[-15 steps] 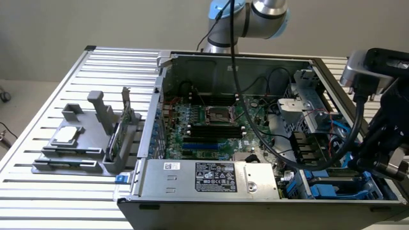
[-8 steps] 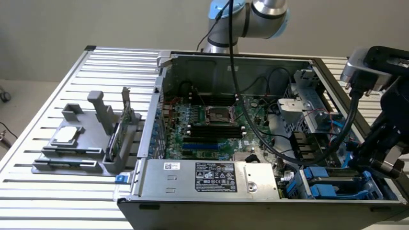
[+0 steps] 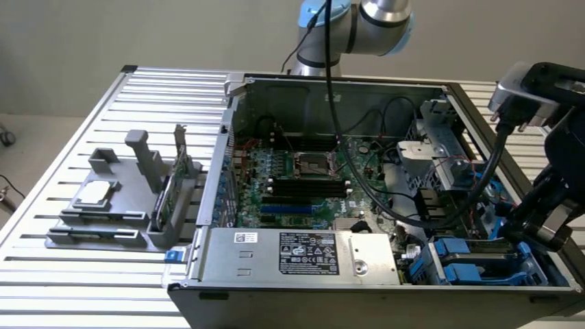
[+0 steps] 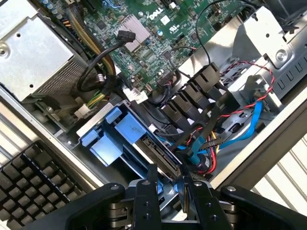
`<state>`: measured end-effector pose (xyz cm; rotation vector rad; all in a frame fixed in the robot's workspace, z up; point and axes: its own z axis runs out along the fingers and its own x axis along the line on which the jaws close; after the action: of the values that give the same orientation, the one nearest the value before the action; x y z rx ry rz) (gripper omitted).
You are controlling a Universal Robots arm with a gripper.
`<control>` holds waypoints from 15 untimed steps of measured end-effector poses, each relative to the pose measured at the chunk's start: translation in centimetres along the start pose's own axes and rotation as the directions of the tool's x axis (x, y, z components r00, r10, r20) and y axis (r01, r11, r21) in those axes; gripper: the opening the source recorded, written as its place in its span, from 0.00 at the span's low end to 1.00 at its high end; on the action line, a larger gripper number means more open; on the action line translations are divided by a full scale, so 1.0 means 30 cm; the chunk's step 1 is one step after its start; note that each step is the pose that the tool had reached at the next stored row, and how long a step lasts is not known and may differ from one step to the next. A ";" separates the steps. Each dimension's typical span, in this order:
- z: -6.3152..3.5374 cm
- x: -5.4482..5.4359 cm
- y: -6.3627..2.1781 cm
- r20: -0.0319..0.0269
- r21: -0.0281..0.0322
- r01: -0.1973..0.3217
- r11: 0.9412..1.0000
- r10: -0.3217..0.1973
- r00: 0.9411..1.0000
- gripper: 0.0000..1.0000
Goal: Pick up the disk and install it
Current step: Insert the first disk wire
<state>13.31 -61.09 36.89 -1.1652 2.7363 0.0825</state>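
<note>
Fingers (image 4: 151, 188) of the gripper (image 4: 169, 190) stand part way apart, and the end of the disk (image 4: 160, 154) sits in the gap between them. They look clamped on it, one finger on each flat side. The spot where they touch is dark, so that is my best guess.

The disk is down inside the open computer case (image 3: 338, 82), in the near corner on the exterior view's right. It is in the drive bay there, just beside the blue plastic brackets (image 4: 115, 136). A bunch of red, black and blue wires (image 4: 211, 143) is close on its other side. In the wrist view the disk shows edge on, as a thin dark slab.

What matters most is how the disk lies from the gripper. It reaches off to one side from between the fingertips, level in the bay. Its long side runs crosswise to the fingers and points toward the blue brackets. I think it is part way into its slot, but I cannot tell if it is all the way home.

The green main board (image 3: 302, 171) lies farther in, and the silver power supply (image 3: 302, 253) sits along the near wall. A grey tray (image 3: 101, 219) rests on the slatted table (image 3: 109, 274), well apart on the exterior view's left.
</note>
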 end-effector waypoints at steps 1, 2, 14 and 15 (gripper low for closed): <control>0.000 0.000 0.000 0.003 0.000 -0.007 1.000 0.007 1.000 0.31; 0.000 0.000 0.000 0.007 0.001 -0.014 1.000 0.014 1.000 0.31; -0.001 0.000 0.000 0.060 -0.003 -0.095 0.995 0.095 0.994 0.31; -0.002 0.000 0.000 0.066 -0.005 -0.102 0.995 0.102 0.993 0.31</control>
<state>13.31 -61.09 36.94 -1.0042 2.7366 0.1330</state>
